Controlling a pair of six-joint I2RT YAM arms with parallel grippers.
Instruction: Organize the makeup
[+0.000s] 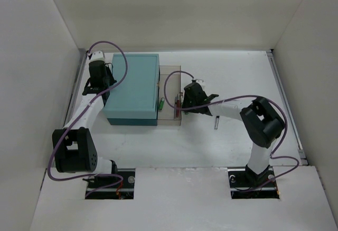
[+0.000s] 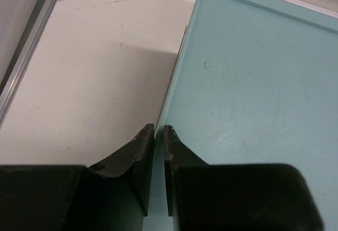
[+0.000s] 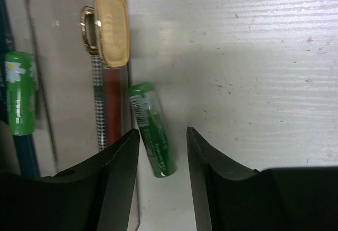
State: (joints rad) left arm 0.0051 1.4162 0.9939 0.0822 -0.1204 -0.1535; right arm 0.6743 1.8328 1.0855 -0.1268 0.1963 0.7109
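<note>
A green tube lies on the white table just outside the clear drawer's right wall. My right gripper hangs open over it, fingers on either side, neither pressing it. Inside the drawer lie a red pencil, a checkered pencil under a beige, gold-rimmed oval piece, and a second green tube with a daisy print. From above, my right gripper sits at the drawer's right edge. My left gripper is closed on the teal box's left edge.
The large teal box stands at the back left with its clear drawer pulled out to the right. A dark pencil lies on the table right of the drawer. White walls enclose the table on three sides.
</note>
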